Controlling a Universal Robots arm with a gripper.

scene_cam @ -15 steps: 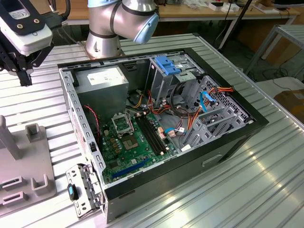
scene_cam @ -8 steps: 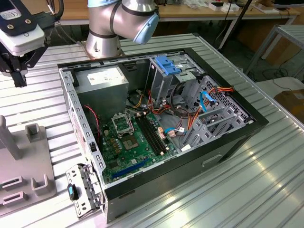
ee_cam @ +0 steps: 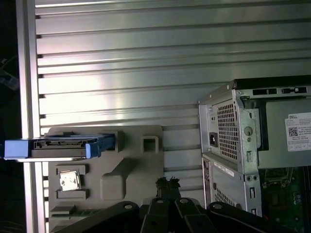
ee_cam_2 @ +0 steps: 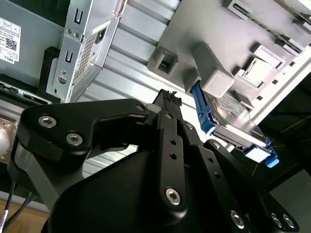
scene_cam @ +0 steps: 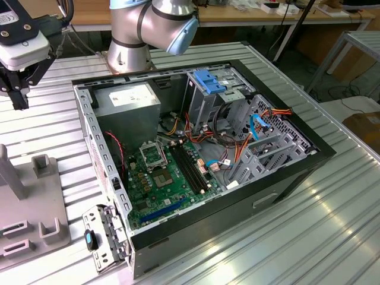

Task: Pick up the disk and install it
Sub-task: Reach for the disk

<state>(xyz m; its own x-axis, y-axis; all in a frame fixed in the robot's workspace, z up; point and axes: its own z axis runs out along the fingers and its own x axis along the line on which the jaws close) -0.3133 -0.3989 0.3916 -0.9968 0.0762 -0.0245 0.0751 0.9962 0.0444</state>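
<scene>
"Across the middle of the exterior view, on the slatted metal table [scene_cam: 332, 225], you have the open computer case [scene_cam: 267, 193], the biggest thing there. The arm [scene_cam: 148, 29] rises behind it at the upper centre."

"And where is the disk?"

"Outside the case. It stands on its edge in the grey fixture [ee_cam: 131, 165], which lies on the table just beside the case, at the lower left of the exterior view. In the first wrist view the disk [ee_cam: 58, 148] sits at the fixture's end farthest from the case, with its blue rail around the grey metal."

"How does it lie from my claw?"

"Your gripper [scene_cam: 19, 98] hangs at the upper left of the exterior view, above the fixture. Its fingers look pressed together, with nothing between them. The disk is not under the tips. It lies off to the side away from the case, clearly apart from them. Its long axis runs along the table's slats, its broad faces stand upright, and one blue end juts past the fixture's edge. I judge the pick-up as not yet begun, since nothing touches the disk."
</scene>
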